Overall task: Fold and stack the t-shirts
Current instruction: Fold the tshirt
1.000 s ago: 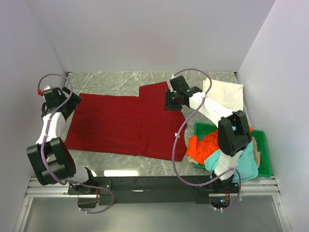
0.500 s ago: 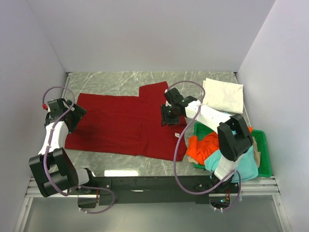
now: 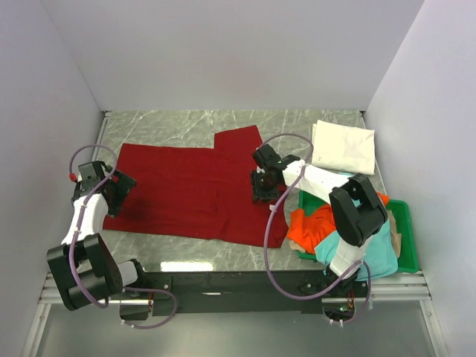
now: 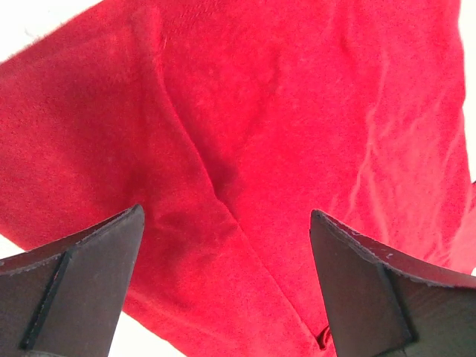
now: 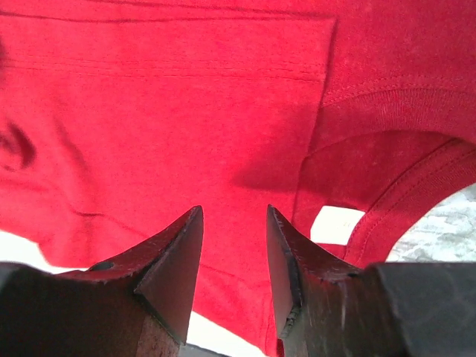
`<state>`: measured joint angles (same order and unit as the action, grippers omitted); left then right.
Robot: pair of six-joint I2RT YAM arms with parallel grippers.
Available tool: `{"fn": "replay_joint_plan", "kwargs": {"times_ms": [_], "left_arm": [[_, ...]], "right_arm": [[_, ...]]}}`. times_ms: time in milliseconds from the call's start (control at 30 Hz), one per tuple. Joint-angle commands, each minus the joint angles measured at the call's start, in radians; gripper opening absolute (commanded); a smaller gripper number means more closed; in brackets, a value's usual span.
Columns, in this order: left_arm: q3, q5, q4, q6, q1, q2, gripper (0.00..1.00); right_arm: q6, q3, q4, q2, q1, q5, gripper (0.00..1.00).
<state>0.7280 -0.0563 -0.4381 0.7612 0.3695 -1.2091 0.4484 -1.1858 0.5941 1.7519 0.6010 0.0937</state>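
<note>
Left gripper (image 4: 227, 216) is hovering wide open, right gripper (image 5: 234, 212) half-parted, neither clamping anything; we're watching the dark red shirt (image 3: 186, 186) lying unfolded beneath both. Beyond the right gripper the white shirt (image 3: 343, 147) looks folded; orange shirt (image 3: 309, 224) and teal shirt (image 3: 375, 256) are waiting in the green basket.

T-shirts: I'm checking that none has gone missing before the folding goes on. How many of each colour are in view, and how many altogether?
Dark red t-shirt: 1
White t-shirt: 1
Orange t-shirt: 1
Teal t-shirt: 1
Beige t-shirt: 1
Total: 5
</note>
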Motion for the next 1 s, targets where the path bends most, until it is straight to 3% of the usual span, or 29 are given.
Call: {"fn": "replay_joint_plan", "kwargs": {"times_ms": [0, 633, 967], "left_arm": [[-0.007, -0.031, 0.051, 0.015, -0.004, -0.023, 0.99], [-0.042, -0.093, 0.262, 0.047, -0.004, -0.171, 1.00], [-0.018, -0.073, 0.268, 0.041, 0.000, -0.182, 0.99]], "right_arm": [[-0.005, 0.015, -0.031, 0.018, 0.008, -0.026, 0.47], [-0.045, -0.038, -0.024, 0.132, 0.005, -0.089, 0.46], [-0.053, -0.066, -0.005, 0.150, 0.002, -0.092, 0.46]]}}
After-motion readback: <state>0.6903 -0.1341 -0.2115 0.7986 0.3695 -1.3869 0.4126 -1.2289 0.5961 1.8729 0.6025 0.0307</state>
